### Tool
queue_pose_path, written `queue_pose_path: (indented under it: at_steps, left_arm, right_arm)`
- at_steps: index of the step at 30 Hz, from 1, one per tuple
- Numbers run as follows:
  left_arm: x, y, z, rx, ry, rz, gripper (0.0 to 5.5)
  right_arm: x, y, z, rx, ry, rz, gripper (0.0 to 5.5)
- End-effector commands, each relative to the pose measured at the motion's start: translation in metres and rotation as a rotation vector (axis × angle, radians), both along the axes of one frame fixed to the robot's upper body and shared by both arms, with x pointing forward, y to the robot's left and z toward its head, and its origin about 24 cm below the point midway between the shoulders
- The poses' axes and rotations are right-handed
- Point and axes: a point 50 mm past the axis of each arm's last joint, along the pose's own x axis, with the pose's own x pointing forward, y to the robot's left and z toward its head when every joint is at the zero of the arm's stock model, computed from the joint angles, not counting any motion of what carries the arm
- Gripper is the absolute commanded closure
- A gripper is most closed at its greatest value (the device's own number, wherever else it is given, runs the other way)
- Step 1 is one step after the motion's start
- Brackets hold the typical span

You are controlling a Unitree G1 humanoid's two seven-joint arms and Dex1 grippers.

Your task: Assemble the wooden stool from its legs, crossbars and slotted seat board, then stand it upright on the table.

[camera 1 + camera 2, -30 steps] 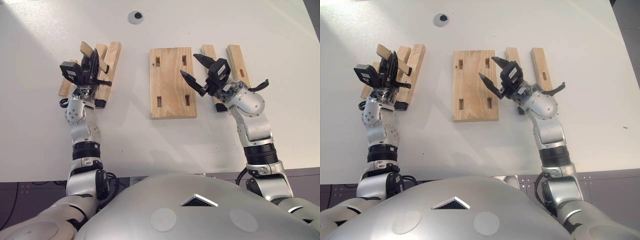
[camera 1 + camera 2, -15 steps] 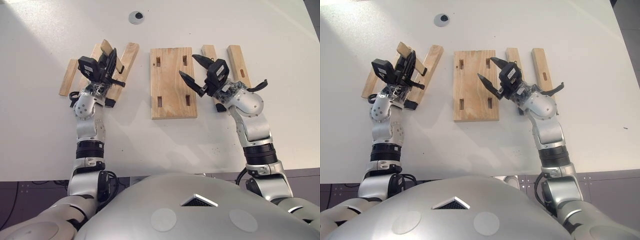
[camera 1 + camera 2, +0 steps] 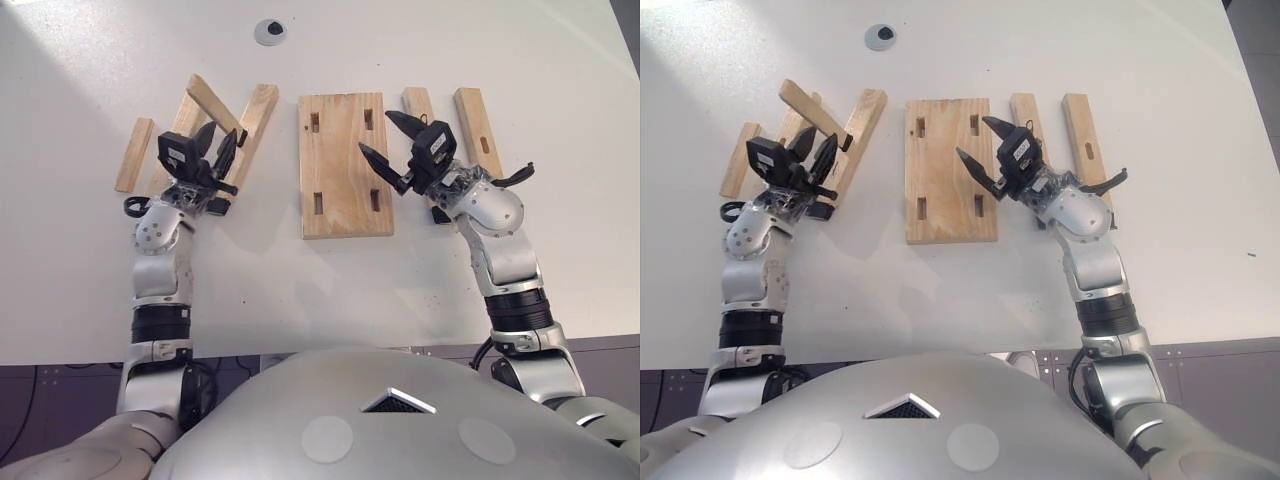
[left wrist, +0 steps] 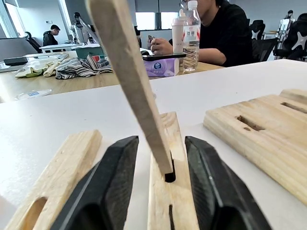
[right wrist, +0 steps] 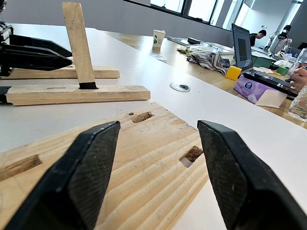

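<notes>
Two of my fingers [image 4: 103, 191] on the left gripper [image 3: 220, 140] are spread apart. They sit one on each side of a wooden leg [image 3: 258, 108] that lies flat on the white table [image 3: 80, 260]. A thin crossbar [image 3: 212, 100] has its bottom end stuck in the slot of that leg. It leans a little and pokes up between my fingers, but they are not squeezing it. This leg lies just beside the left edge of the slotted seat board [image 3: 335, 165]. Another leg [image 3: 183, 120] lies next to it on the far side, and past that one is a short wooden piece [image 3: 133, 155].

My right gripper [image 3: 377, 132] is spread wide and holds nothing. It hangs over the right side of the seat board, near the two slots there. The seat board lies flat in the middle of the table, between my arms. Two more legs [image 3: 417, 102] [image 3: 475, 118] lie flat on the right of the board, side by side. A small round grey cap [image 3: 270, 32] sits in the table farther back.
</notes>
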Motion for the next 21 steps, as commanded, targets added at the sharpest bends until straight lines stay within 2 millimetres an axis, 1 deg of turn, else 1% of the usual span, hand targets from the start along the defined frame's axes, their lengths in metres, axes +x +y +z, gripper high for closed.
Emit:
queue_pose_path:
  at_steps: [1, 2, 3, 6, 9, 11, 19, 21]
  left_arm:
    - [-0.020, 0.009, 0.001, 0.062, 0.172, -0.030, 3.07]
    - [-0.023, 0.010, 0.002, 0.063, 0.201, -0.020, 2.96]
    - [-0.025, 0.011, 0.002, 0.065, 0.226, -0.014, 2.74]
    - [-0.027, 0.008, -0.002, 0.070, 0.286, -0.007, 2.29]
    - [-0.029, 0.006, -0.009, 0.090, 0.333, -0.006, 2.29]
    - [-0.025, 0.004, -0.010, 0.087, 0.345, -0.022, 2.29]
    - [-0.020, 0.008, -0.009, 0.182, 0.358, -0.026, 3.46]
    - [-0.019, 0.008, -0.009, 0.197, 0.358, -0.022, 3.48]
  right_arm:
    - [-0.002, -0.001, -0.002, 0.000, -0.005, -0.017, 2.52]
    - [-0.002, 0.000, -0.002, 0.000, -0.003, -0.015, 2.52]
    - [-0.002, 0.001, -0.003, 0.000, -0.002, -0.013, 2.52]
    - [-0.002, 0.002, -0.004, -0.001, 0.001, -0.006, 2.52]
    - [-0.002, 0.002, -0.004, -0.006, 0.001, -0.005, 2.52]
    - [-0.004, -0.001, -0.003, -0.007, 0.000, -0.022, 2.52]
    - [-0.004, 0.001, 0.002, -0.009, -0.022, -0.021, 2.52]
    - [-0.003, 0.001, 0.005, -0.008, -0.029, -0.021, 2.52]
